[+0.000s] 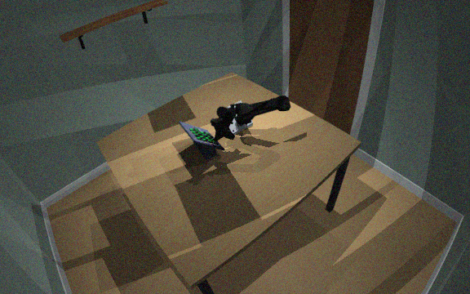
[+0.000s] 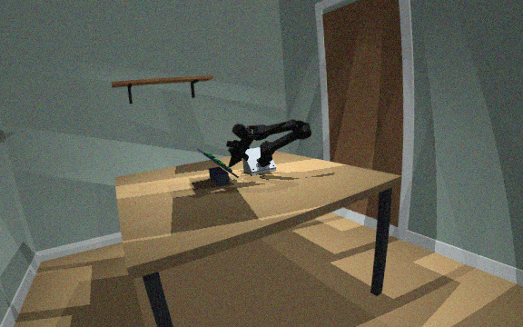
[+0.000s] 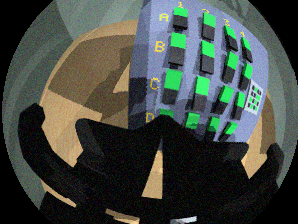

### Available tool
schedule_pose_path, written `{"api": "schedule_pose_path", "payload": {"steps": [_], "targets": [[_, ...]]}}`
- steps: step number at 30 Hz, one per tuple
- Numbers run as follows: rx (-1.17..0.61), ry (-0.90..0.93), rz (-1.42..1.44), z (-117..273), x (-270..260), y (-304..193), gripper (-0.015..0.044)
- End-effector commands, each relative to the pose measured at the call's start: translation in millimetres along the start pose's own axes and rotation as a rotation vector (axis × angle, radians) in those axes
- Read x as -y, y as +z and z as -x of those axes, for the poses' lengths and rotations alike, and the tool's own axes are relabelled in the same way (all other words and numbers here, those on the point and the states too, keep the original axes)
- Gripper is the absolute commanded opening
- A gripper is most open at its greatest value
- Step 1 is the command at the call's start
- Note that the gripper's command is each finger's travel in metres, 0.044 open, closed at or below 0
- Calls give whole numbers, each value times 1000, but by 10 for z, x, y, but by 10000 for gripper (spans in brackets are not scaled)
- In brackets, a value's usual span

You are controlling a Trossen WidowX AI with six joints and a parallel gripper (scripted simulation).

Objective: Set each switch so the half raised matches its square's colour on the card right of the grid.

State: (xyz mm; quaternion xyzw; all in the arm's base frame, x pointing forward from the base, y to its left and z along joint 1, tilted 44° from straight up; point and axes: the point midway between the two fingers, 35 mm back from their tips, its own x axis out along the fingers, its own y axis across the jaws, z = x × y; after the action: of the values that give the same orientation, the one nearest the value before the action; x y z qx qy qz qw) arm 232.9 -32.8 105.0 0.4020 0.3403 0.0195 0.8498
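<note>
On the left of the room view, a wooden shelf runs along the grey-green wall on dark brackets. Next comes the switch panel — blue-grey, tilted, raised on a dark block on the wooden table. Its rows are lettered A to D, with four switches across, each half green and half dark grey. Row D is partly hidden in the wrist view by the black gripper, which is just beside the panel's near edge, fingers apart, holding nothing. The small white card is at the panel's right side, its squares too small to read surely. Right of the panel, the black arm rises from a pale base — and farther right is a brown door.
</note>
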Motion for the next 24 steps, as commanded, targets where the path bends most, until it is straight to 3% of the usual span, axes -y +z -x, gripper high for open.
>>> {"api": "schedule_pose_path", "payload": {"steps": [1, 24], "targets": [[2, -6, -4, -8, 11, 3, 0], [2, -6, -4, -39, 11, 4, 0]]}}
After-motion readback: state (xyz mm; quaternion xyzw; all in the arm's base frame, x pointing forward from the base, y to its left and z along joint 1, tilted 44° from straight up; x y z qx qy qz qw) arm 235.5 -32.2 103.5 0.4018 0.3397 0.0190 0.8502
